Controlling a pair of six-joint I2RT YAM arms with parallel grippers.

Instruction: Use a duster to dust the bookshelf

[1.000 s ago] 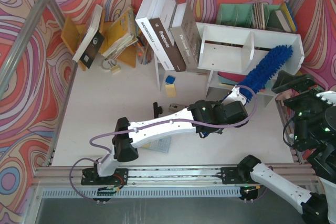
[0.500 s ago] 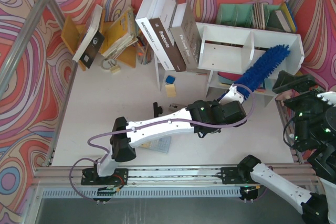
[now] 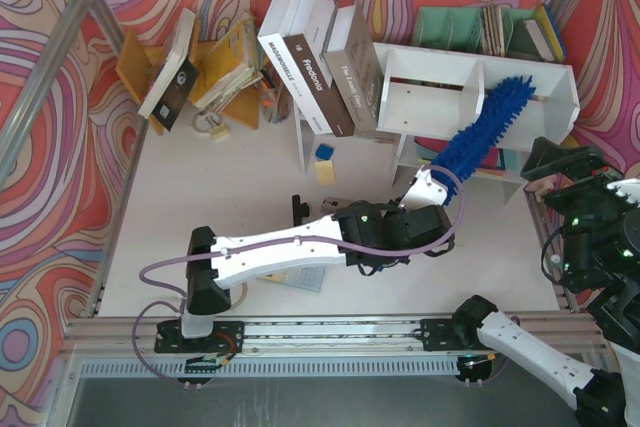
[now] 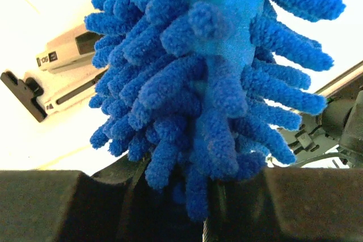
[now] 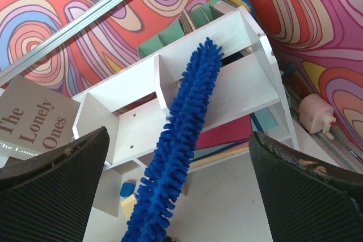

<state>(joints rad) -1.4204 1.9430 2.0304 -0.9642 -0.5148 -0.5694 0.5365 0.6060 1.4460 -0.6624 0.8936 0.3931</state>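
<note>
Pulling back toward its base and swinging leftward since a second ago, the left arm is dragging the duster (image 3: 482, 125) from the far right of the bookshelf (image 3: 425, 57) toward the middle divider. The left end effector (image 3: 430, 182) is staying clamped on the duster's handle end; in the left wrist view the fluffy blue strands are spilling out between its dark fingers (image 4: 62, 205). The brush head is now lying slanted across the front of the shelf, its tip reaching up into the right upper compartment just right of the divider, with the lower part passing in front of the lower level. Whether the fibres are pressing on the boards cannot be told.

The right end effector (image 5: 177, 134) is hovering near the shelf's right end, its fingers standing wide apart and gripping nothing, looking onto the duster. A grey book titled "The Lonely Ones" (image 3: 356, 62) is leaning against the shelf's left side, and a teal file organizer (image 3: 450, 22) is standing at the shelf's back.
</note>
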